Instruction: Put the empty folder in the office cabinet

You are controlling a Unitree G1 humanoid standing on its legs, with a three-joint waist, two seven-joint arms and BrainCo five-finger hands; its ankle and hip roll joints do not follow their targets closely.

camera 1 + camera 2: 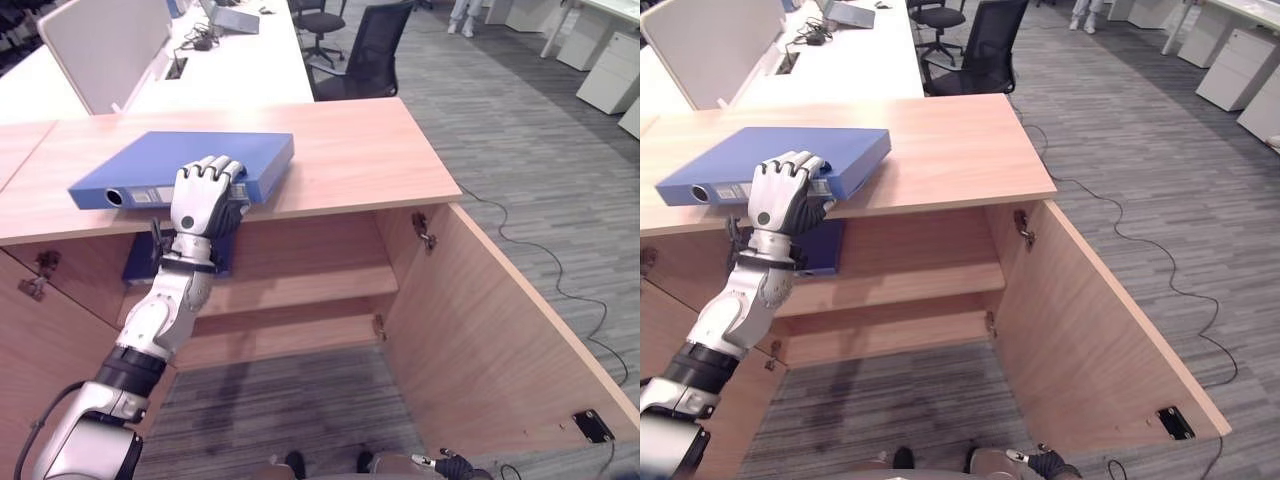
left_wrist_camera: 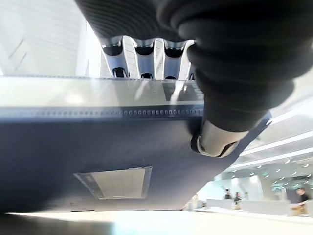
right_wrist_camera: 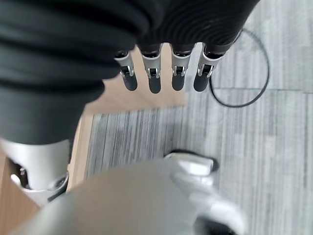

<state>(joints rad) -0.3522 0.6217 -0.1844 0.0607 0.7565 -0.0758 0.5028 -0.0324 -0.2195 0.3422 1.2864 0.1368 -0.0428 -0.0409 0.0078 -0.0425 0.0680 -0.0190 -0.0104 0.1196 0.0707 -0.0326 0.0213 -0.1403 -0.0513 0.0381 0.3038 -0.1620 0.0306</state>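
Now, taking the cabinet as our landmark, from its left side to its right:

Second folder (image 1: 135, 262): we see a dark blue one inside the cabinet (image 1: 300, 290), on the upper shelf at the left end, partly hidden behind our left arm.

Folder (image 1: 185, 167): the blue binder is held tilted over the cabinet's top, left of centre, its spine along the front edge and jutting a little past it.

Left hand (image 1: 205, 195): at the cabinet's front edge, our fingers (image 2: 142, 51) curl over the top of the folder's spine and the thumb (image 2: 215, 142) presses beneath, so we grip the folder.

Right door (image 1: 500, 340): swung wide open off the cabinet's right side.

Right hand (image 3: 166, 73): hanging low before the cabinet, over grey carpet (image 3: 274, 127), fingers straight and holding nothing.
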